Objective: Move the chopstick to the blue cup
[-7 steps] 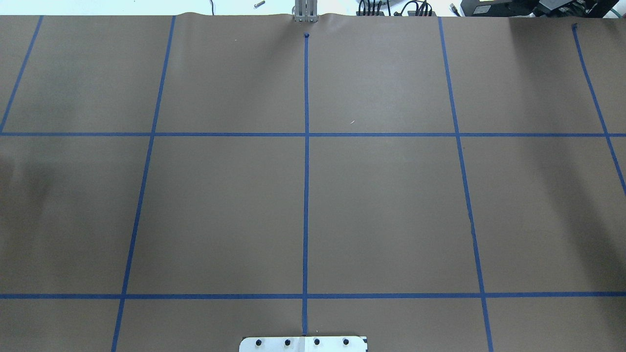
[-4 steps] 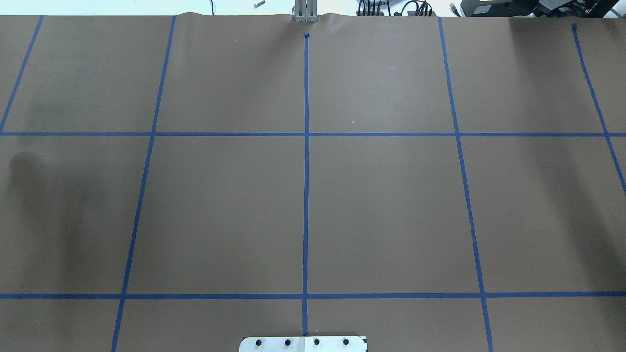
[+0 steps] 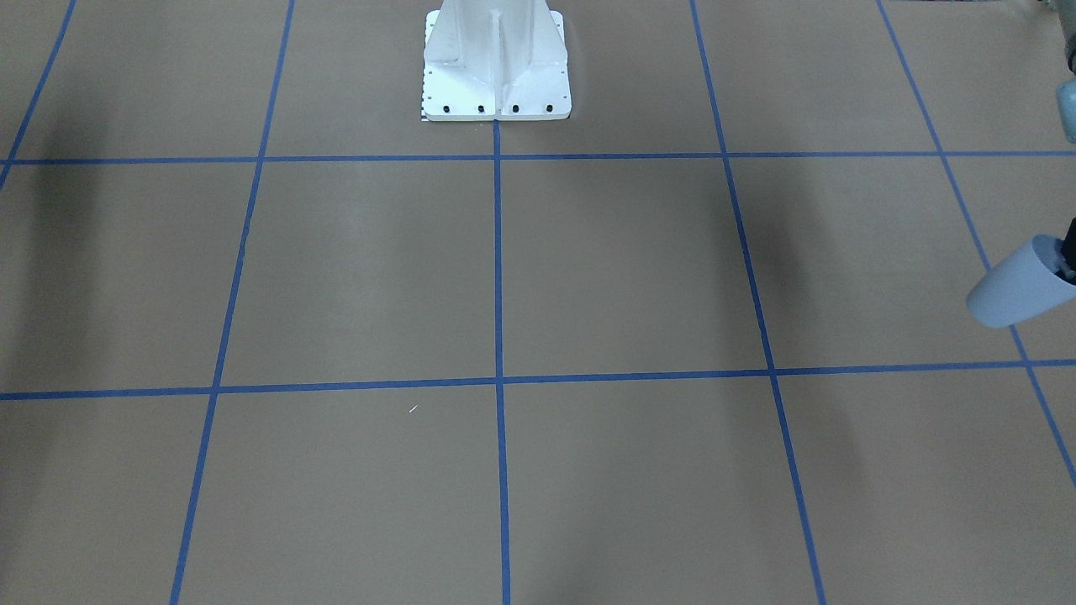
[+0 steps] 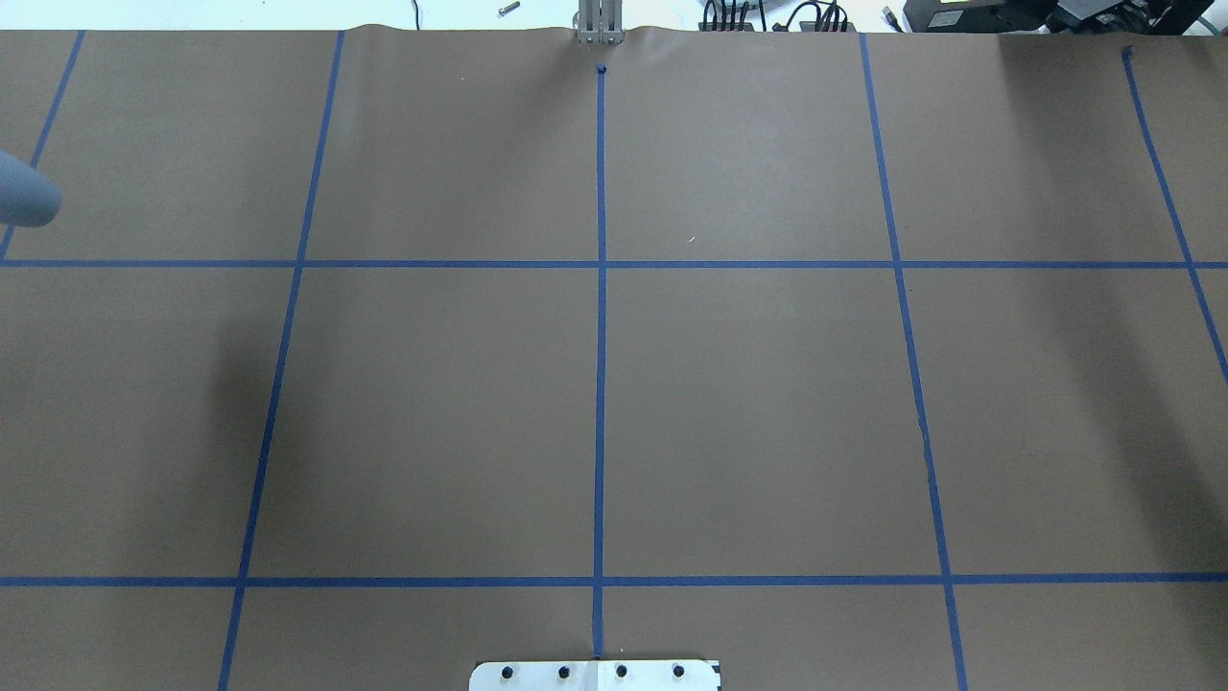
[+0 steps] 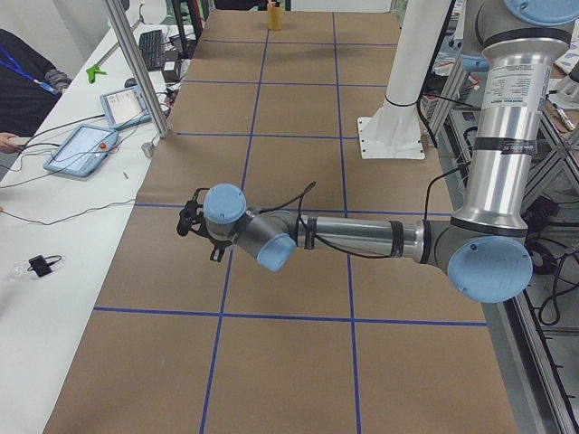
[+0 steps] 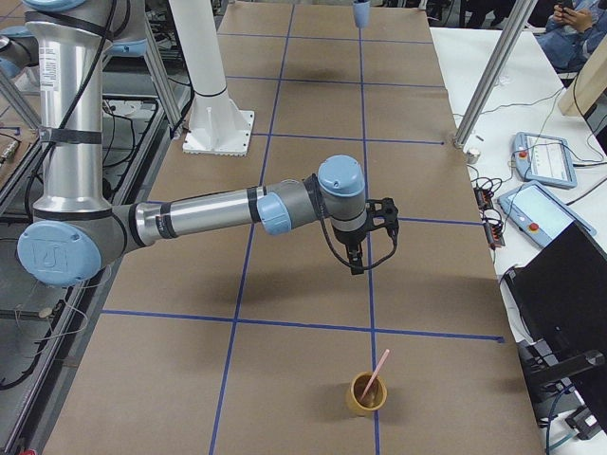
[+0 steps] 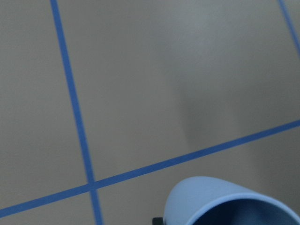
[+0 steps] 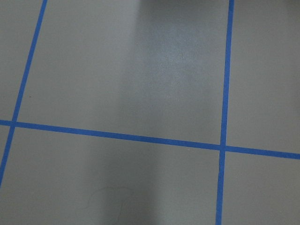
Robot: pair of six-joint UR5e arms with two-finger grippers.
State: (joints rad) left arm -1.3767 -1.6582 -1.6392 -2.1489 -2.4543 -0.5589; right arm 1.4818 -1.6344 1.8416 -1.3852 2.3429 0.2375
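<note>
My left gripper [image 5: 188, 222] clamps the tilted blue cup [image 3: 1015, 292]. For the right gripper [image 6: 357, 261], I cannot tell how the jaws stand. The chopstick [image 6: 377, 370] leans in a yellow cup [image 6: 365, 398].

Left arm [image 5: 362, 237] and right arm [image 6: 199, 216]: polished silver tubular links joined by grey cylindrical housings, each closed with a round light-blue cap [image 5: 488, 269]. A thin black cable [image 5: 303, 192] loops along each forearm, bound by black straps [image 5: 308, 232]. A dark band [image 5: 508, 145] with small lettering, too small to read, rings the upright link. The white base column [image 3: 496, 50] has a flared, ribbed foot; 4 dark screws [image 3: 481, 108] line the front edge of its plate.
</note>
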